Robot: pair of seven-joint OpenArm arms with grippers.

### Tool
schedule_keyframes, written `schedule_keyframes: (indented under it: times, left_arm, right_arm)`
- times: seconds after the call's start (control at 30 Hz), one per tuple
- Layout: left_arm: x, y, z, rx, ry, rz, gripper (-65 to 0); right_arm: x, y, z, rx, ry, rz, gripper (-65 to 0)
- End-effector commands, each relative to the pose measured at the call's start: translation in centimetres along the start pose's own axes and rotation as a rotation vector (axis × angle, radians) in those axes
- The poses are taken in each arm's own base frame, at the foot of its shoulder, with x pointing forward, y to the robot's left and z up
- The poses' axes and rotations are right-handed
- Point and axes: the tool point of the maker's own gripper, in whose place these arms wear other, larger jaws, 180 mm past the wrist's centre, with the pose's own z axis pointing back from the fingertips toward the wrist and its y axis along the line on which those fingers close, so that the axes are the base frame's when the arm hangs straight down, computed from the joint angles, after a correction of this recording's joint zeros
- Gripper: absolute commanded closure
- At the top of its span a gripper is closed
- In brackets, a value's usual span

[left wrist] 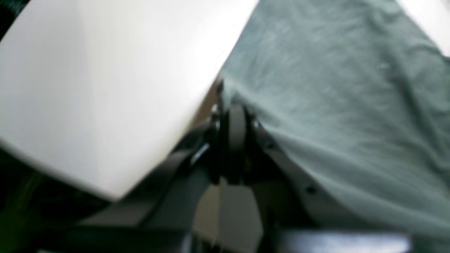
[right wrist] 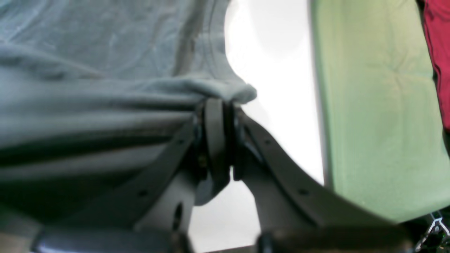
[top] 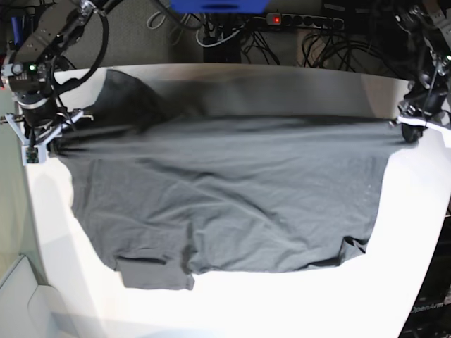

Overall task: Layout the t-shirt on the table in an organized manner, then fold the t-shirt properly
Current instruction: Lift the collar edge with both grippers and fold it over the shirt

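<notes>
The dark grey t-shirt (top: pixel 225 204) is stretched wide across the white table (top: pixel 282 303). Its far edge is pulled taut between both grippers, and the rest drapes toward the near side with a sleeve at the front left. My left gripper (top: pixel 406 127) is at the right table edge, shut on a pinch of the shirt's edge. In the left wrist view the left gripper (left wrist: pixel 230 102) bites the cloth (left wrist: pixel 334 105) beside the table (left wrist: pixel 105 88). My right gripper (top: pixel 48 137) is at the left edge. Up close the right gripper (right wrist: pixel 219 100) is shut on a bunched fold of the shirt (right wrist: pixel 88 52).
Cables and a power strip (top: pixel 303 21) lie behind the table, next to a blue object (top: pixel 218 5). A pale bin (top: pixel 21 303) sits off the table's near left corner. Beyond the table edge in the right wrist view are a green surface (right wrist: pixel 379 105) and something red (right wrist: pixel 437 52).
</notes>
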Motion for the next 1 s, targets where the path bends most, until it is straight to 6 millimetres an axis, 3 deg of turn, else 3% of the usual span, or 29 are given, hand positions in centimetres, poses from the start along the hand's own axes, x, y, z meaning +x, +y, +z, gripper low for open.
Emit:
schedule_keyframes:
  times: [0.0, 0.3, 0.53, 0.73, 0.97]
  left_arm:
    - [1.9, 0.1, 0.4, 0.007, -0.063, -0.018, -0.1]
    - [5.0, -1.5, -1.0, -0.030, -0.140, 0.013, -0.1]
    - [5.7, -1.5, -2.6, -0.039, -0.145, 0.063, -0.1]
    - [5.5, -1.3, -2.5, -0.037, -0.140, 0.058, -0.1]
    - [5.4, -1.0, -2.6, -0.030, -0.135, 0.053, -0.1]
  right_arm:
    - [1.3, -0.6, 0.4, -0.017, -0.049, 0.006, 0.0]
    - [3.7, -0.6, -0.1, -0.020, -0.105, 0.000, 0.0]
    - [6.6, -0.7, -0.6, -0.017, -0.168, 0.019, 0.0]
    - [6.2, -1.3, -0.4, -0.028, -0.161, 0.032, 0.0]
    - [4.0, -1.0, -0.2, -0.016, -0.111, 0.044, 0.0]
